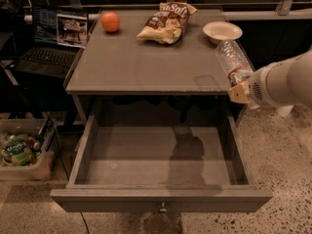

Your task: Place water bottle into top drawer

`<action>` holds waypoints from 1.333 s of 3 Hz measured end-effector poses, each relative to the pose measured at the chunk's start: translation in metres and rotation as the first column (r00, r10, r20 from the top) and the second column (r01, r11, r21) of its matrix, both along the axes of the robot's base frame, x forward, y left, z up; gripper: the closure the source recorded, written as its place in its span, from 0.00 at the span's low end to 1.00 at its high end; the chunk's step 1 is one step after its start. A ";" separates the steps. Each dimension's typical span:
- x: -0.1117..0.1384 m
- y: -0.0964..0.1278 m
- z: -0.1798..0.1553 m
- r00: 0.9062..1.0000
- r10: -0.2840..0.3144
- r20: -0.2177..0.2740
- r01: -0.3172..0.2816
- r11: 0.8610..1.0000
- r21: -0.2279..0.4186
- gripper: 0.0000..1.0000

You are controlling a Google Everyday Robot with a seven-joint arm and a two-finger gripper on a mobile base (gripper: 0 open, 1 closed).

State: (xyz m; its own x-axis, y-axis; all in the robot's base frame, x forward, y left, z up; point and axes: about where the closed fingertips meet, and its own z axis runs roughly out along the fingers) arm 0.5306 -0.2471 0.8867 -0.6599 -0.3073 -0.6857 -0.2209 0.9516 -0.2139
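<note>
The water bottle (230,58) is clear and ribbed, with a red-and-white label band near its lower end. It tilts over the tabletop's right front corner. My gripper (239,86) is shut on the bottle's near end, at the tip of my white arm (285,84), which comes in from the right. The top drawer (161,199) is pulled wide open below the tabletop. Its inside holds nothing, and its small metal knob (161,209) shows at the front centre. The bottle is above and right of the drawer's right wall, not over the opening.
On the grey tabletop (146,62) lie an orange (110,22), a chip bag (165,22) and a white bowl (222,31) at the back. An open laptop (53,40) stands to the left. A bin of packets (22,150) sits on the floor at left.
</note>
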 end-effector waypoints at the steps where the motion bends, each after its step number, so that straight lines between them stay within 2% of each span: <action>1: 0.019 -0.010 -0.005 0.998 0.040 0.041 -0.046 0.985 0.167 1.00; 2: 0.019 -0.005 -0.012 0.990 0.137 0.028 -0.138 0.919 0.369 1.00; 3: 0.012 0.024 -0.010 0.968 0.249 0.033 -0.237 0.859 0.454 1.00; 4: 0.011 0.025 -0.010 0.967 0.252 0.032 -0.239 0.859 0.452 1.00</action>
State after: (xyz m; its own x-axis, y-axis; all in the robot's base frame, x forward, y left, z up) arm 0.5418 -0.2218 0.8767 -0.6244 -0.1253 -0.7710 -0.4592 0.8573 0.2326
